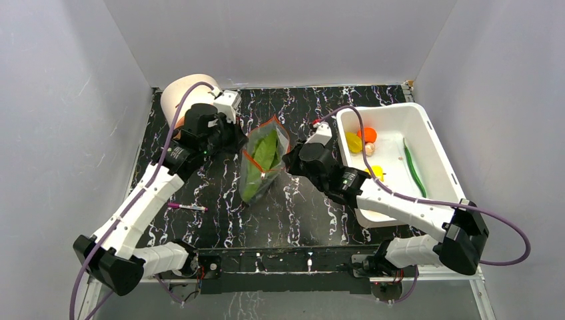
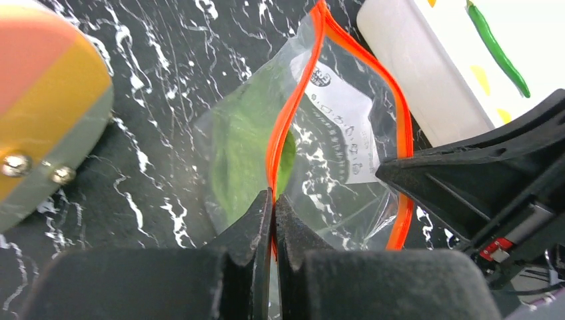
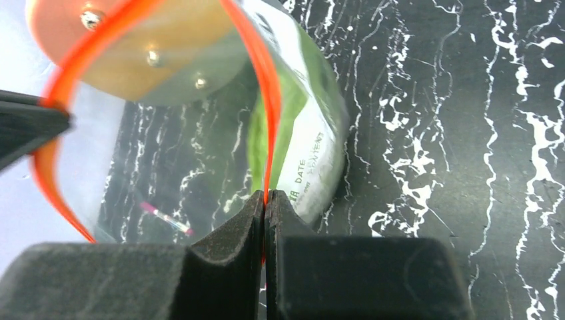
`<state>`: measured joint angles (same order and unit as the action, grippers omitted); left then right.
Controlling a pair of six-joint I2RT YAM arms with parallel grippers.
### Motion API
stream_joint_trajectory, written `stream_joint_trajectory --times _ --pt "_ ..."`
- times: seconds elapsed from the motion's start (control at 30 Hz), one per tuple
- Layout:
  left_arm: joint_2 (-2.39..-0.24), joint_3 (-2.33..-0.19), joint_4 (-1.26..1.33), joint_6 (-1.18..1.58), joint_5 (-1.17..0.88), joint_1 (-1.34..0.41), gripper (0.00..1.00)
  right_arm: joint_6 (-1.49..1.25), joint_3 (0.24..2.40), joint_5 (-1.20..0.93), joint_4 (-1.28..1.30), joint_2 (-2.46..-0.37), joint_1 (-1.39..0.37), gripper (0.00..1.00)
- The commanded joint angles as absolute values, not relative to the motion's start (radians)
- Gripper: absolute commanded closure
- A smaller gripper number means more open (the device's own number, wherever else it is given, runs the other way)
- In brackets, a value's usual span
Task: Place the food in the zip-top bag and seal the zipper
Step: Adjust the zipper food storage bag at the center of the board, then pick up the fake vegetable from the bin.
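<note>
The left gripper (image 2: pixel 273 200) and right gripper (image 3: pixel 265 197), arms angled inward, each clamp the zipper (image 2: pixel 293 115); bag (image 1: pixel 262 170) seemingly upright.

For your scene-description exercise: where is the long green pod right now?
In the top view, the long green pod lies inside the white tub at the right of the view, near its right wall, apart from the orange fruit.

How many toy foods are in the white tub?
5. Far-left corner of the tub: yellow pepper, orange tomato, small pale piece. Another yellow piece beside the right arm, which may hide more. Green pod toward the right.
</note>
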<state>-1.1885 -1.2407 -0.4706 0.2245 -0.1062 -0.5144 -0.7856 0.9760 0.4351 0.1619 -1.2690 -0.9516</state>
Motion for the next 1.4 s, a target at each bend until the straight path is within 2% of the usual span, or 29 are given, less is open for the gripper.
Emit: stream_joint_trajectory --times 0.0,0.17,0.27,0.4,0.67,1.07,1.37 --pt "-1.144 -1.277 -0.434 0.136 -0.079 -0.518 1.0 -0.788 0.943 0.407 0.103 -1.246 -0.946 1.0" --pt "-1.143 -1.213 -0.397 0.151 -0.16 -0.518 1.0 -0.765 0.946 0.35 0.062 -1.268 -0.943 1.0" --pt "-1.135 -1.175 -0.388 0.146 -0.175 -0.518 1.0 -0.72 0.979 0.315 0.089 -1.277 -0.937 0.82" --pt "-1.112 -1.106 -0.347 0.127 -0.196 -0.518 1.0 -0.683 1.0 0.255 0.131 -1.234 -0.936 0.65" --pt "-1.091 -1.036 -0.314 0.139 -0.254 -0.518 1.0 -0.56 1.108 0.285 0.326 -1.163 -0.915 0.46" --pt "-0.994 -0.912 -0.28 0.054 -0.252 -0.518 1.0 -0.406 1.213 0.447 0.53 -1.171 -0.702 0.41" --pt "-0.943 -0.833 -0.221 0.067 -0.288 -0.518 1.0 -0.358 1.222 0.434 0.555 -1.218 -0.375 0.37"
